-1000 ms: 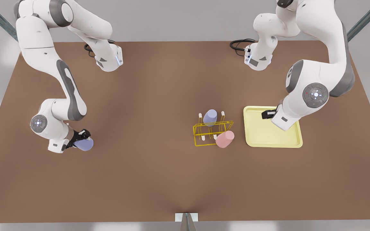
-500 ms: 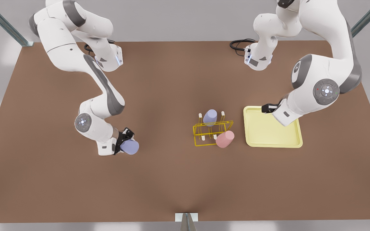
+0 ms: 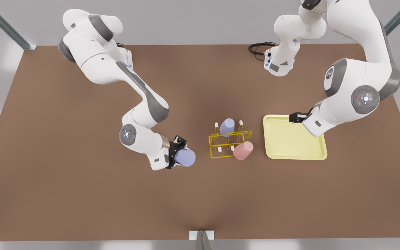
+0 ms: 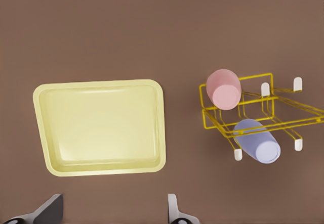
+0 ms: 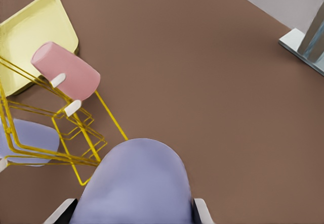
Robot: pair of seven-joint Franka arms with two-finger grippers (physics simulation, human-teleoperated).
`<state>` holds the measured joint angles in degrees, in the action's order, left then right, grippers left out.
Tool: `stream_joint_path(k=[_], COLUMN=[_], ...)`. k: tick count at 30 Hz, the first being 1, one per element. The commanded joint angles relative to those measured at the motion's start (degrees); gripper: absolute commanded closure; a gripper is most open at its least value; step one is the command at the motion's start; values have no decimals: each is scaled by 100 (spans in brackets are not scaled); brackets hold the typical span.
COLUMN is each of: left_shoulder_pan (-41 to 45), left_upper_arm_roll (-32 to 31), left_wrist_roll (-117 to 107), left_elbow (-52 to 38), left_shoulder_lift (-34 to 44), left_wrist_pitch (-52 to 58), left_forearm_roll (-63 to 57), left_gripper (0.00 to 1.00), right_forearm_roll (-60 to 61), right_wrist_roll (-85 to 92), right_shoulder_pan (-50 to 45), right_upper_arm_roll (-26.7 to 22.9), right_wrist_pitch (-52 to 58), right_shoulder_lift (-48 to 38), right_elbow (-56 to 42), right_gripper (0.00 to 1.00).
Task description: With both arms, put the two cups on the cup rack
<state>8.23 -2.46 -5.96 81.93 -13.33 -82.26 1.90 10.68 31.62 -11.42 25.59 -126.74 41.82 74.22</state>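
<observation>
Just beside the cup rack, at its nine o'clock in the front view, the right gripper is clamped on a lavender cup, while the pink cup and another lavender one sit on the rack's pegs and the left gripper, fingers apart, hangs over the tray.

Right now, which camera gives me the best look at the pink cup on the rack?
The left wrist view: the pink cup shows whole and unblocked, lying at a corner of the yellow rack. The right wrist view has it with two white peg tips across it. The front view shows it whole but smaller.
</observation>
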Motion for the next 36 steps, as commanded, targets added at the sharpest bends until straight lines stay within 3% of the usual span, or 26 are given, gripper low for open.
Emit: stream_joint_path(k=[1,10,18,36], left_shoulder_pan=[-32,-85,-164,-252], left_upper_arm_roll=[0,-9,0,0], left_wrist_roll=[288,297,288,280], left_elbow=[-2,33,25,33], left_shoulder_lift=[-3,-11,-91,-196], left_wrist_pitch=[8,17,-27,-10], left_forearm_roll=[21,30,12,30], left_gripper=[0,0,0,0], right_forearm_roll=[180,487,1515,1692], right_wrist_roll=[-33,-33,-385,-384], right_shoulder_pan=[-115,-783,-932,-1126], right_upper_arm_roll=[-2,-28,-37,-72], right_wrist_pitch=[105,-18,-334,-870], right_shoulder_lift=[133,819,898,1294], right_elbow=[-189,-1067,-1077,-1226], right_gripper=[16,16,16,16])
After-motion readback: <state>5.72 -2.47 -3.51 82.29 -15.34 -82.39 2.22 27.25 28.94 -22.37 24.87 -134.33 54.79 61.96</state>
